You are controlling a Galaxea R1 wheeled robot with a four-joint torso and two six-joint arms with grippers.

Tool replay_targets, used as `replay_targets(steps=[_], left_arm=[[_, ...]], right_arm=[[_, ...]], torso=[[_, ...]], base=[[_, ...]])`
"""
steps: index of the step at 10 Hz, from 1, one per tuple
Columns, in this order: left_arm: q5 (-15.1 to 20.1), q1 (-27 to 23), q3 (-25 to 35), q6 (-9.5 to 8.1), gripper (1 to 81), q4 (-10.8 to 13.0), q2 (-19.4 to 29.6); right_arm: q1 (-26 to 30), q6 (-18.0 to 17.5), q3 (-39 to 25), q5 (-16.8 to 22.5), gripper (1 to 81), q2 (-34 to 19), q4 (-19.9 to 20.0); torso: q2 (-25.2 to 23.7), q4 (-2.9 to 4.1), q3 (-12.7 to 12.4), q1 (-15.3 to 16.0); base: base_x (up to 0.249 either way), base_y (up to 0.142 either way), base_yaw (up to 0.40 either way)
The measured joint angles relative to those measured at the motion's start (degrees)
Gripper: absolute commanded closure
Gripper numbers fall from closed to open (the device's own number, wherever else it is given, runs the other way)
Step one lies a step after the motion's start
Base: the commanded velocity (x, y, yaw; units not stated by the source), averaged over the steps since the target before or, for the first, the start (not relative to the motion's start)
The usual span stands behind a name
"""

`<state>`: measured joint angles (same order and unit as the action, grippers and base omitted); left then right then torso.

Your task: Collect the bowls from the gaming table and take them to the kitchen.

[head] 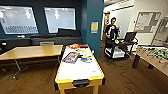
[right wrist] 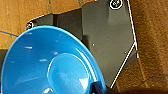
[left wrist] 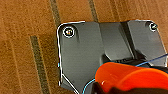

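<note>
The gaming table (head: 77,70), white-topped with a yellow edge, stands lengthwise straight ahead in the head view. On its far half lie orange items (head: 75,46), blue and yellow pieces (head: 86,58) and a colourful flat box (head: 71,57); I cannot tell whether any are bowls. A blue bowl (right wrist: 50,65) hangs over the wooden floor, with my right gripper (right wrist: 98,88) shut on its rim. An orange bowl (left wrist: 130,76) sits in my left gripper (left wrist: 112,90) above the brown floor. The kitchen is out of view.
A wooden table (head: 32,51) stands left of the gaming table, a foosball table (head: 155,55) at the right. A person (head: 112,28) stands behind a cart (head: 120,48) beside the teal pillar (head: 93,27). Open wood floor lies between the tables.
</note>
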<state>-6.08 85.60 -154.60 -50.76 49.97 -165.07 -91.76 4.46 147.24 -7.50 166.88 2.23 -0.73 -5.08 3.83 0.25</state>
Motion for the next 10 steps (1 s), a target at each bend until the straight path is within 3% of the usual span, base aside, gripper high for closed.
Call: replay_targets(steps=[5, 10], left_arm=[[0.22, 0.32, -0.67, -0.01, 81.1, 0.00, -1.11], [-0.02, 0.37, -5.60, -0.01, 81.1, 0.00, -3.75]], right_arm=[[0.02, 0.00, 0.17, -0.05, 81.1, 0.18, 0.02], [0.00, 0.00, 0.22, -0.10, 81.1, 0.35, 0.02]], torso=[[0.00, 0.00, 0.00, 0.00], [0.00, 0.00, 0.00, 0.00]], base=[[0.000, 0.000, -0.394], [0.000, 0.000, -0.394]])
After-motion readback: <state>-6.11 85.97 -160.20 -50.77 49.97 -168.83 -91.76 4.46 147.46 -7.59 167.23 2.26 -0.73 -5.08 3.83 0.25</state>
